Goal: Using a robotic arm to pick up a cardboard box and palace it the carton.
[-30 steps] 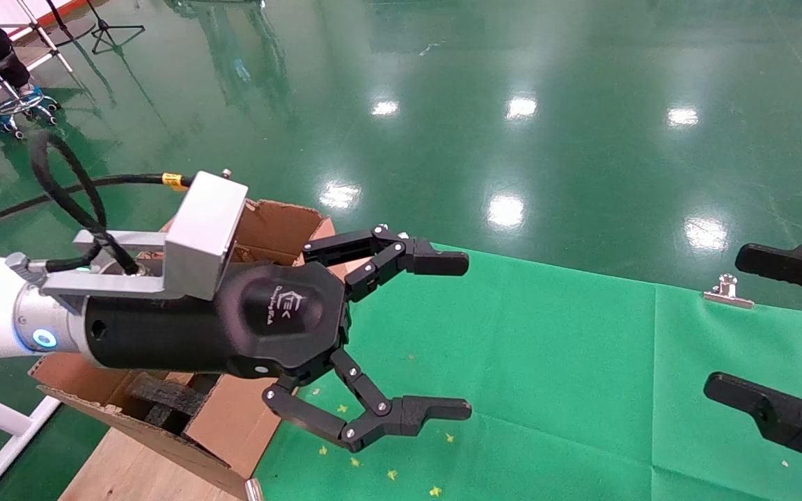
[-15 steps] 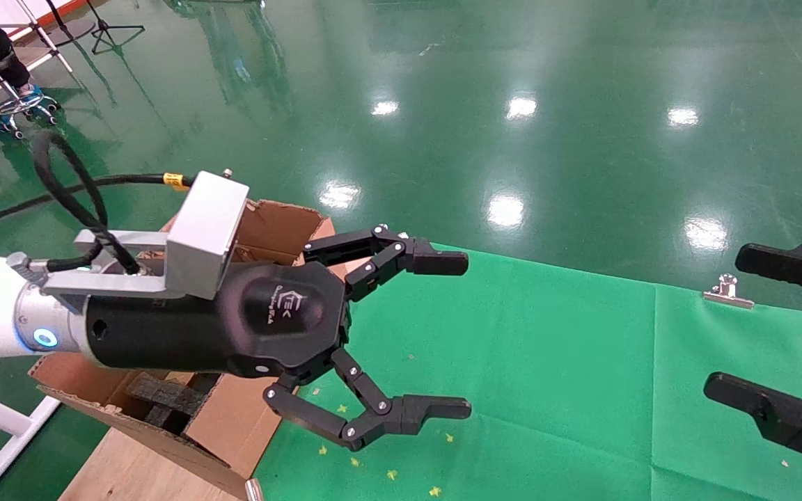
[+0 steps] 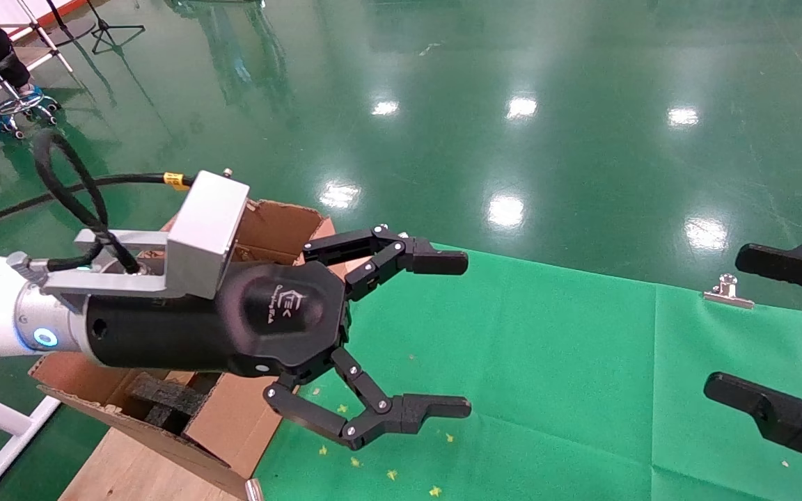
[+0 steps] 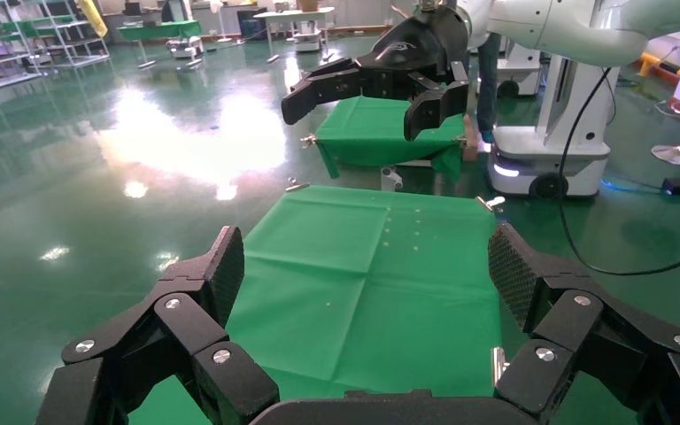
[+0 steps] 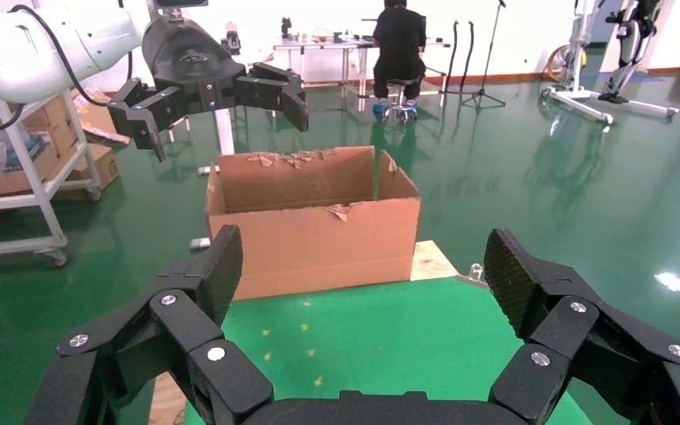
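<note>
The carton (image 3: 234, 417) runs lengthwise away from the robot; the left gripper (image 3: 453, 334), spread empty, hasn't moved.

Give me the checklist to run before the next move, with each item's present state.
1. Left gripper jaws open, nothing between them: ok.
2. Right gripper jaws open, nothing between them: ok.
3. Cardboard box located: ok; the right wrist view shows it.
4. Carton top open: ok; it stands at the end of the green cloth.
5. Room inside carton: cannot tell; black foam shows inside.
6. Clearance between grippers: ok; they hang apart over the cloth.
</note>
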{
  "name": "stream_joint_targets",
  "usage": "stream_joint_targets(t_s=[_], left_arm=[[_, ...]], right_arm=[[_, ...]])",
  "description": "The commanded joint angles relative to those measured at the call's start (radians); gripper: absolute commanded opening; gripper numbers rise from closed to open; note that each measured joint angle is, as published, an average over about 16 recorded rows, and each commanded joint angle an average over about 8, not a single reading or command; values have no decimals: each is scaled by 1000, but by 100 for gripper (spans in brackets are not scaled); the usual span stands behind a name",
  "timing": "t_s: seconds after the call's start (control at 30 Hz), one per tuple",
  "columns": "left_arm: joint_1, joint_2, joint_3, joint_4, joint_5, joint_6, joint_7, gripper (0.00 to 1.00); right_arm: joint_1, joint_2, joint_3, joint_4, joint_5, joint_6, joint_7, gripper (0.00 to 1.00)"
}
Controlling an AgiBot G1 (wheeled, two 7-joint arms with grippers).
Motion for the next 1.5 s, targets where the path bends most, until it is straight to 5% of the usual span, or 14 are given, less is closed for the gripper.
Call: stream_joint_targets(t_s=[0.03, 1.5], left_arm=[[0, 0, 0, 0, 0, 0, 0, 100], [0, 0, 0, 0, 0, 0, 0, 100]], right_arm=[[0, 0, 0, 0, 0, 0, 0, 100], [0, 0, 0, 0, 0, 0, 0, 100]])
